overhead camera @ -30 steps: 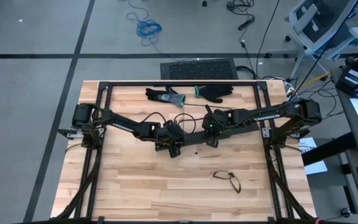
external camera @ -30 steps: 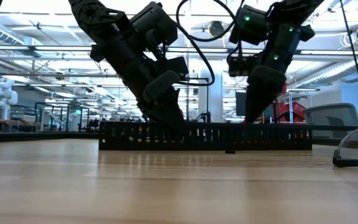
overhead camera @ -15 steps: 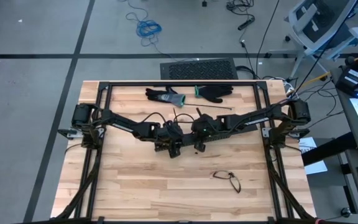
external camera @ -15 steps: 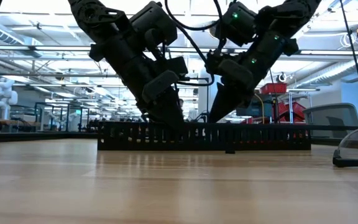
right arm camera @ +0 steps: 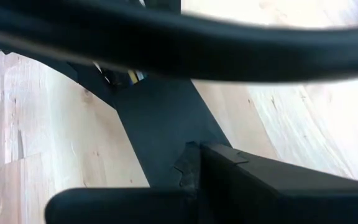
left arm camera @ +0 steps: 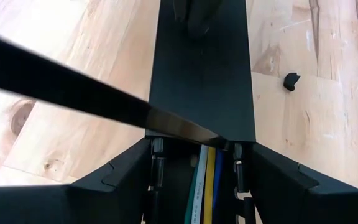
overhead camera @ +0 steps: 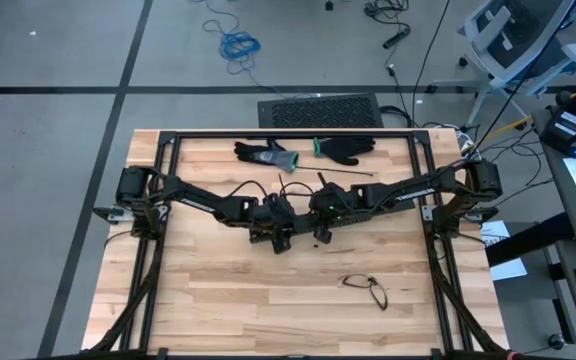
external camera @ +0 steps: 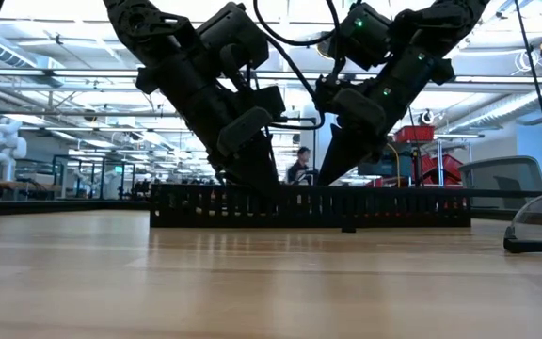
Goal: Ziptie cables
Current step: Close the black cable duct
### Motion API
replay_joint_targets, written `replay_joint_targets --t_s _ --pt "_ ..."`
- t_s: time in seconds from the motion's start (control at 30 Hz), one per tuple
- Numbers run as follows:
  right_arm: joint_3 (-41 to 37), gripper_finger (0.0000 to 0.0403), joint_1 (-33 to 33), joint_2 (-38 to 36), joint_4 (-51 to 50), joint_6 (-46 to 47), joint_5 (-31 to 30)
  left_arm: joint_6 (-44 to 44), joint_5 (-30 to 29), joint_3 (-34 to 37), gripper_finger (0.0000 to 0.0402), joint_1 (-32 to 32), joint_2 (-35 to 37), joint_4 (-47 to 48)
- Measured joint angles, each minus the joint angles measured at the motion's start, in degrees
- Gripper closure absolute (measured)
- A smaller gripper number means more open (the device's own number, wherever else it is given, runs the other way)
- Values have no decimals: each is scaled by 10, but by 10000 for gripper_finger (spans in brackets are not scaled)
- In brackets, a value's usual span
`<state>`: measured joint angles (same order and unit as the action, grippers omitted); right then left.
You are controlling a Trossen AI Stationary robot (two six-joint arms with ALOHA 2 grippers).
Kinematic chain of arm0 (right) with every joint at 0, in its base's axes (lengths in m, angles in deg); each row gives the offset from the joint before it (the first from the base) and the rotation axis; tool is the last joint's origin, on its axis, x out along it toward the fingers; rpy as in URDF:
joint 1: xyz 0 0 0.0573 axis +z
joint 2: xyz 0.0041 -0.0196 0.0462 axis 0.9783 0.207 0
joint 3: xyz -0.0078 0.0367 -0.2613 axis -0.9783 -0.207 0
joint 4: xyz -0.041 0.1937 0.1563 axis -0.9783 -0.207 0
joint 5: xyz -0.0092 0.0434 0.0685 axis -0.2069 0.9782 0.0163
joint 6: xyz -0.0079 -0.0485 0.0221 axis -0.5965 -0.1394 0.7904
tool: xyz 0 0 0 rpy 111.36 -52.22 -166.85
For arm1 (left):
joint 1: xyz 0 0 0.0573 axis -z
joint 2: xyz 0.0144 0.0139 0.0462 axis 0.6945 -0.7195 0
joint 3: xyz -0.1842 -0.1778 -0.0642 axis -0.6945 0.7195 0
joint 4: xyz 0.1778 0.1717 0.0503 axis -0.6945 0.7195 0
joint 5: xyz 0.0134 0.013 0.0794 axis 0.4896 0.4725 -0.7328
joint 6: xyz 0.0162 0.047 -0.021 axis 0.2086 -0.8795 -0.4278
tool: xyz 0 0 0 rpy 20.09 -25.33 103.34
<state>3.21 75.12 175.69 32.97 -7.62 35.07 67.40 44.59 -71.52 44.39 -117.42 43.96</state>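
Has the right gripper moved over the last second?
Yes. In the high view the right gripper has swung toward the left gripper, away from the table's right edge. In the low view it now leans over the black duct.
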Motion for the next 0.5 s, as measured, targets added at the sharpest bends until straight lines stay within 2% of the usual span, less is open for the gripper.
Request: replay_joint_targets --t_s 0.13,0.5 --pt "0 403 0 0 2 1 -2 1 8 0 156 0 0 0" --pt "0 403 0 -1 6 1 -4 2 33 0 43 0 3 10"
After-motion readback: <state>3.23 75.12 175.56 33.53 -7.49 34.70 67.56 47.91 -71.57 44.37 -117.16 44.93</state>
